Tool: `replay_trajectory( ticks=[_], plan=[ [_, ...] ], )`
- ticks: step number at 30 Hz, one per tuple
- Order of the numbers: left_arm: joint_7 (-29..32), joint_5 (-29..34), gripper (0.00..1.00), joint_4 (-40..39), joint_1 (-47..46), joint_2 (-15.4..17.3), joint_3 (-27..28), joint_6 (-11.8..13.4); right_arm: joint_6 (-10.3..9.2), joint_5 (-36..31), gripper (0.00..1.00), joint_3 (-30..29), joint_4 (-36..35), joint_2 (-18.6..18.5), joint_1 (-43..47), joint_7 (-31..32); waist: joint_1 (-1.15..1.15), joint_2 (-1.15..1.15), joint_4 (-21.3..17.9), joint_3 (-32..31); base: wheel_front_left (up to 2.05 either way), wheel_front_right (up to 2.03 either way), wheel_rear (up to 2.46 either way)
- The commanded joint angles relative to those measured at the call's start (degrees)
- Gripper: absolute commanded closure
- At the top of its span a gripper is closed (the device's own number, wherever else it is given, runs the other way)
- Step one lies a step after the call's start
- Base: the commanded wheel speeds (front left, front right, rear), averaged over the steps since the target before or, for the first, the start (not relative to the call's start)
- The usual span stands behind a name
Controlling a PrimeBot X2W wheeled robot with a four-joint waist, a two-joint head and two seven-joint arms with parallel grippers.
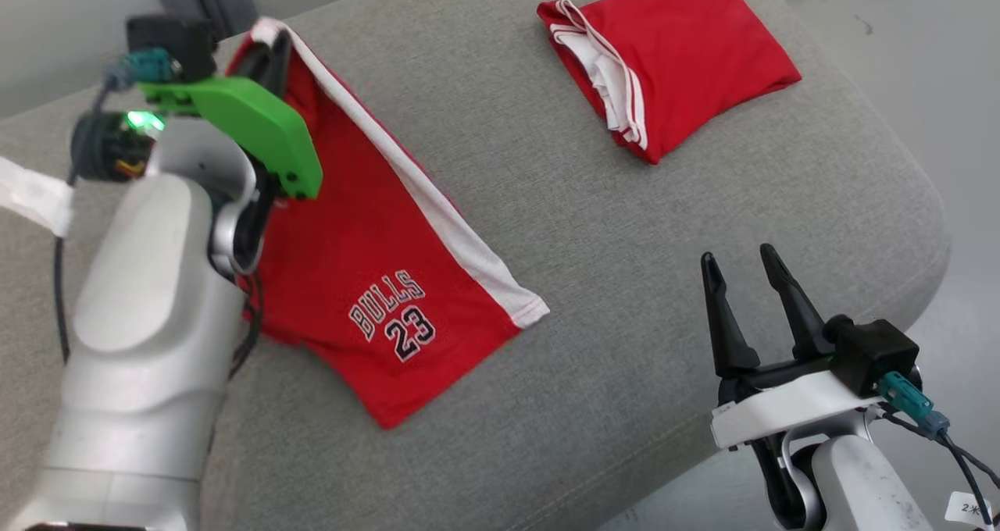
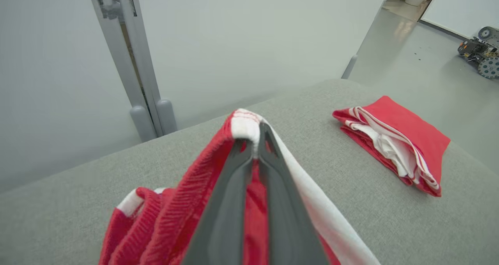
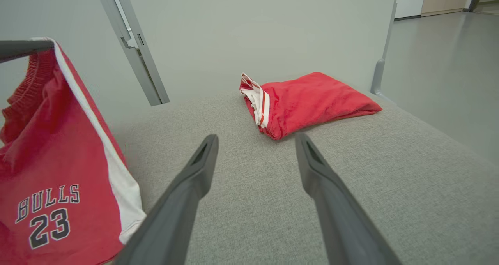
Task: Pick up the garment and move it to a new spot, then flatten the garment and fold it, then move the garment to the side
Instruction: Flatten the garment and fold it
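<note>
step: pickup | left gripper [image 2: 255,140] pinched shut on waistband corner of red bulls shorts [image 1: 375,234], hem draped on grey cushion [image 1: 625,226] | right gripper [image 1: 738,256] open, empty | next imo: lift clear, carry over

The red shorts [image 1: 375,265] carry the only clear print: the word "BULLS" in arched dark-and-white capitals, and under it the number "23" in larger dark figures edged in white. The print stands on the near part of the leg, left of the white side stripe, and reads tilted in the head view. In the right wrist view the same "BULLS" over "23" shows at the near left, almost level. A small white tag [image 1: 969,507] at the near right, beside a dark cable [image 1: 957,447], bears a mark that begins with "2". The rest is too small to read.
</note>
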Motion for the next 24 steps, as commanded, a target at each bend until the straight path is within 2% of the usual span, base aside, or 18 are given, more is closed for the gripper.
replay_trajectory(
  ticks=[1,7,14,19,24],
  plan=[
    [0.12,0.47,1.0,0.21,-2.45,1.13,0.53,0.31,-0.09,0.4,0.0,0.2,0.19,-0.05,-0.39,-0.15,0.0,0.0,-1.67,-0.12,0.0,0.0,0.0],
    [-1.15,0.18,1.0,1.04,-10.73,2.26,2.02,0.65,-0.09,1.24,0.0,-0.06,0.38,-0.05,0.06,-0.15,0.0,0.0,-4.0,-0.23,0.0,0.0,0.0],
    [-4.22,-2.53,1.0,0.1,-15.15,0.47,1.79,-2.11,-0.09,1.34,0.0,-0.96,0.61,-0.04,1.02,-0.15,0.0,0.0,-4.4,-1.22,0.0,0.0,0.0],
    [-5.08,-5.71,1.0,-3.49,-11.82,-1.03,-0.96,-3.84,-0.09,0.55,0.0,-1.71,0.68,-0.04,1.34,-0.15,0.0,0.0,-2.64,-2.18,0.0,0.0,0.0],
    [-4.14,-10.44,1.0,-11.86,-2.96,-2.24,-7.68,-4.33,-0.09,-0.65,0.0,-2.83,0.68,-0.05,1.74,-0.16,0.0,0.0,0.48,-3.24,0.0,0.0,0.0]
  ],
)
